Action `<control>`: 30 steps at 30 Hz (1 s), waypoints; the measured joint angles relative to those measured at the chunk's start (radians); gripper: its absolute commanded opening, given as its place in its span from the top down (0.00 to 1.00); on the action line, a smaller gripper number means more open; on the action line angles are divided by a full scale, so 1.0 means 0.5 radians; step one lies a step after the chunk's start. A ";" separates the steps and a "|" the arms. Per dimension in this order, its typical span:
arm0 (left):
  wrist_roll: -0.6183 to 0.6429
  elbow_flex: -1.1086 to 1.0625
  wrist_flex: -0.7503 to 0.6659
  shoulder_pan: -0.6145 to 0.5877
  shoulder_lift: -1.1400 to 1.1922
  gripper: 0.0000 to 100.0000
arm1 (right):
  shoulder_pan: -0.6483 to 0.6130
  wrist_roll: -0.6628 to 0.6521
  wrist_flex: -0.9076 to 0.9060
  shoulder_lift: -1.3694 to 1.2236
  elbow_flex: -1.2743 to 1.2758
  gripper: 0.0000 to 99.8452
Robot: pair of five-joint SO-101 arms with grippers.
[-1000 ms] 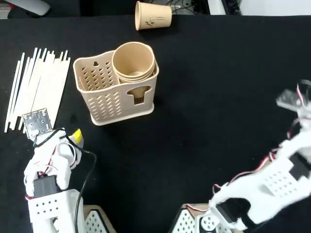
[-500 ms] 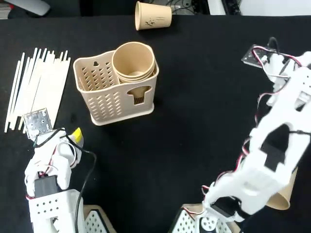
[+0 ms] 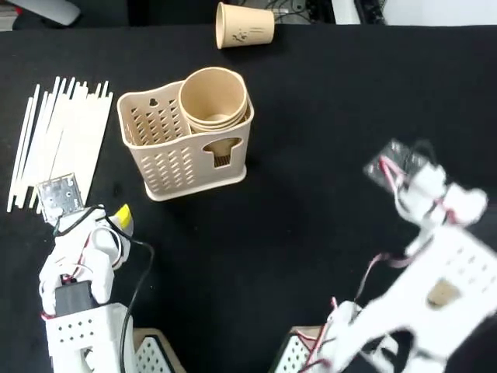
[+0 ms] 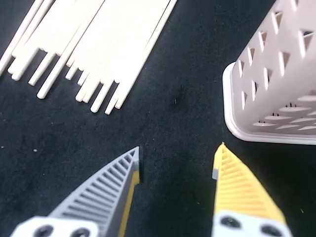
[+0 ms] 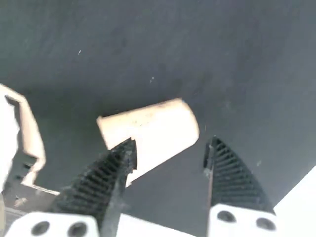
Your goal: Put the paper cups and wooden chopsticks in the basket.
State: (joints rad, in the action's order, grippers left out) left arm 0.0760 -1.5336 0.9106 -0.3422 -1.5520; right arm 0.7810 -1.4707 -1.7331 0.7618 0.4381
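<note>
Left hand (image 4: 178, 147) gapes near chopsticks (image 4: 98, 39); right hand (image 5: 172, 140) gapes above lying cup (image 5: 148, 123).

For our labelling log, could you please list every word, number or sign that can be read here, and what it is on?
No text can be read.
Paper cup lying on its side beyond the basket: a dark printed mark, too small to read.
Stacked cups in the basket: no print visible.

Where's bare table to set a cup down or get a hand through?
Widest bare table: between the basket and the right arm, running up to the lying cup. Also the strip between the basket and the arms' bases. Crowded: the left side, chopsticks, basket and left gripper close together.
</note>
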 measured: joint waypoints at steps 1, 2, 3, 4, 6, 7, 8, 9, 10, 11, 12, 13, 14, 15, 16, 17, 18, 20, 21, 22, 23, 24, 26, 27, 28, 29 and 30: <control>0.000 0.000 0.000 0.000 0.000 0.76 | 0.064 -0.071 0.000 0.101 0.107 0.76; 0.000 0.000 0.000 0.000 0.000 0.76 | 0.138 -0.150 0.000 0.190 0.212 0.76; 0.000 0.000 0.000 0.000 0.000 0.76 | 0.212 -0.230 0.012 0.276 0.310 0.76; 0.000 0.000 0.000 0.000 0.000 0.76 | 0.288 -0.304 0.031 0.356 0.405 0.76; 0.000 0.000 0.000 0.000 0.000 0.76 | 0.448 -0.463 0.138 0.512 0.586 0.75; 0.000 0.000 0.000 0.000 0.000 0.76 | 0.528 -0.577 0.190 0.577 0.675 0.73; 0.000 0.000 0.000 0.000 0.000 0.76 | 0.608 -0.687 0.242 0.626 0.773 0.70; 0.000 0.000 0.000 0.000 0.000 0.76 | 0.687 -0.804 0.298 0.669 0.875 0.68; 0.000 0.000 0.000 0.000 0.000 0.76 | 0.761 -0.911 0.359 0.706 0.967 0.66; 0.000 0.000 0.000 0.000 0.000 0.76 | 0.832 -0.994 0.430 0.730 1.049 0.64; 0.000 0.000 0.000 0.000 0.000 0.76 | 0.881 -1.053 0.503 0.755 1.120 0.64; 0.000 0.000 0.000 0.000 0.000 0.76 | 0.921 -1.096 0.592 0.767 1.191 0.63; 0.000 0.000 0.000 0.000 0.000 0.76 | 0.951 -1.123 0.684 0.764 1.261 0.64; 0.000 0.000 0.000 0.000 0.000 0.76 | 0.970 -1.138 0.767 0.764 1.326 0.64; 0.000 0.000 0.000 0.000 0.000 0.76 | 0.973 -1.145 0.847 0.761 1.378 0.64; 0.000 0.000 0.000 0.000 0.000 0.76 | 0.973 -1.148 0.914 0.761 1.427 0.64; 0.000 0.000 0.000 0.000 0.000 0.76 | 0.973 -1.142 0.967 0.761 1.464 0.64; 0.000 0.000 0.000 0.000 0.000 0.76 | 0.951 -1.043 1.062 0.721 1.513 0.64; 0.000 0.000 0.000 0.000 0.000 0.76 | 0.908 -0.973 1.123 0.697 1.519 0.65; 0.000 0.000 0.000 0.000 0.000 0.76 | 0.853 -0.896 1.191 0.681 1.534 0.68; 0.000 0.000 0.000 0.000 0.000 0.76 | 0.801 -0.813 1.270 0.647 1.556 0.72; 0.000 0.000 0.000 0.000 0.000 0.76 | 0.736 -0.730 1.356 0.577 1.577 0.76; 0.000 0.000 0.000 0.000 0.000 0.76 | 0.635 -0.580 1.565 0.491 1.617 0.88; 0.000 0.000 0.000 0.000 0.000 0.76 | 0.608 -0.506 1.660 0.445 1.620 0.94; 0.000 0.000 0.000 0.000 0.000 0.76 | 0.589 -0.448 1.749 0.408 1.623 0.99; 0.000 0.000 0.000 0.000 0.000 0.76 | 0.577 -0.402 1.814 0.371 1.626 0.98; 0.000 0.000 0.000 0.000 0.000 0.76 | 0.571 -0.350 1.863 0.347 1.626 0.97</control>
State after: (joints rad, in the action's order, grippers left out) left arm 0.0760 -1.5336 0.9106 -0.3422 -1.5520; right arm 1.0664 -1.6456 -0.8017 0.9352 1.2513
